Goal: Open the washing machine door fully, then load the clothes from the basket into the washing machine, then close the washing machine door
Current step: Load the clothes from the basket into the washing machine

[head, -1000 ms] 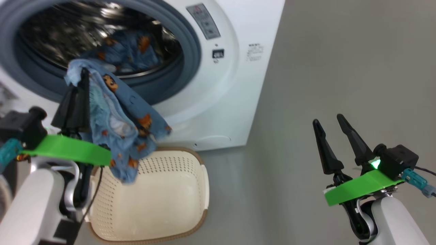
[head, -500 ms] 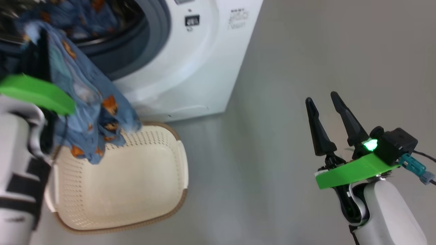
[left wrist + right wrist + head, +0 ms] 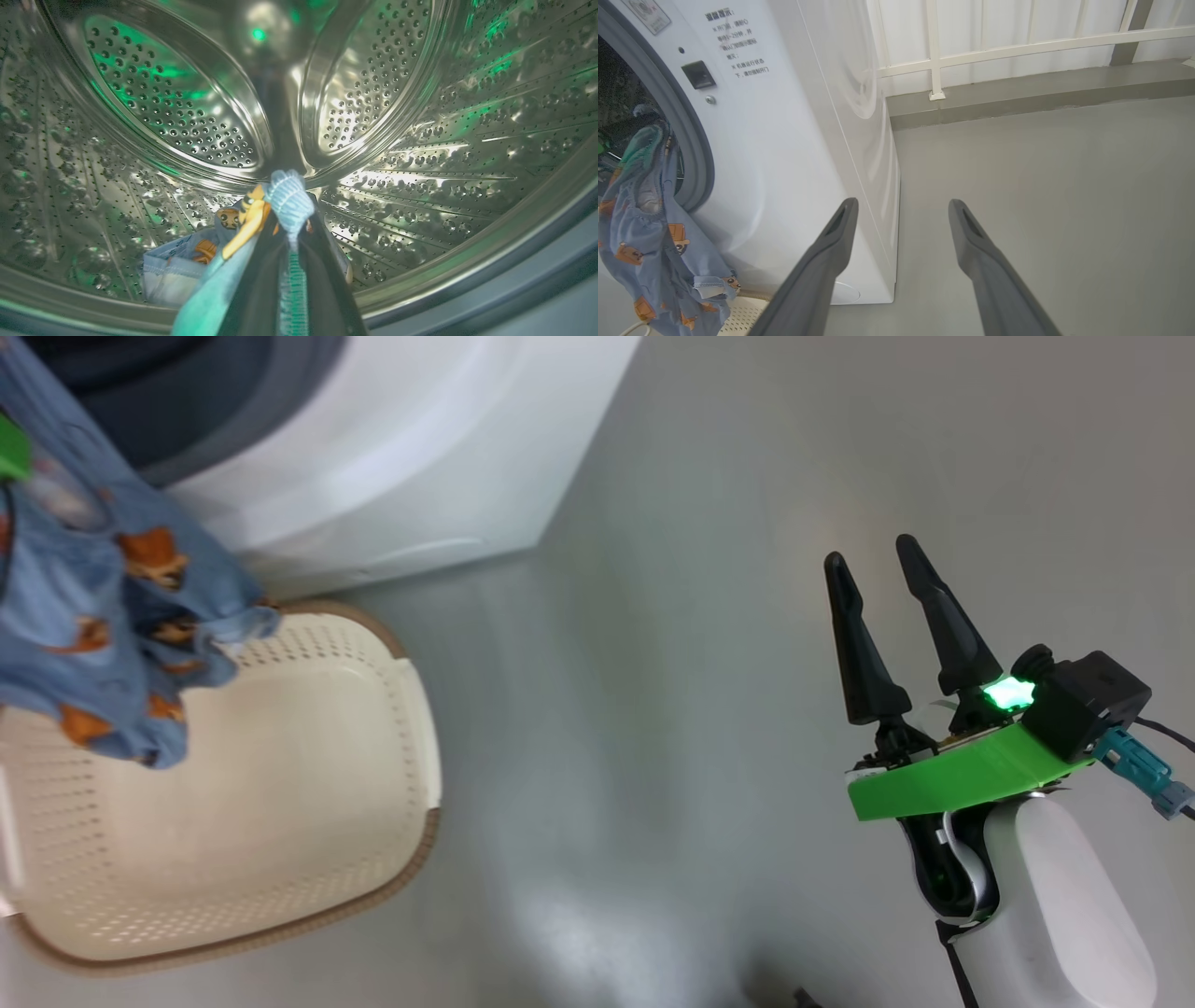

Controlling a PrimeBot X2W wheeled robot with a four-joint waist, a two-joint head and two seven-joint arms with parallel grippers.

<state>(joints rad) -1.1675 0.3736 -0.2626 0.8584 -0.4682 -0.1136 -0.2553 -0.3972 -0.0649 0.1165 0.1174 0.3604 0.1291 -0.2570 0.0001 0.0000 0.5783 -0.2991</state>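
Rightward, grey floor [image 3: 709,644] past washing machine [image 3: 392,448]

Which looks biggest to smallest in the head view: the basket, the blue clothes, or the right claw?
1. basket
2. blue clothes, partly cut off at the picture's edge
3. right claw

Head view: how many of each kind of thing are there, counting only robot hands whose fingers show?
Washing machine: 1
Basket: 1
Blue printed garment: 1
Right hand, fingers apart: 1
Total: 4
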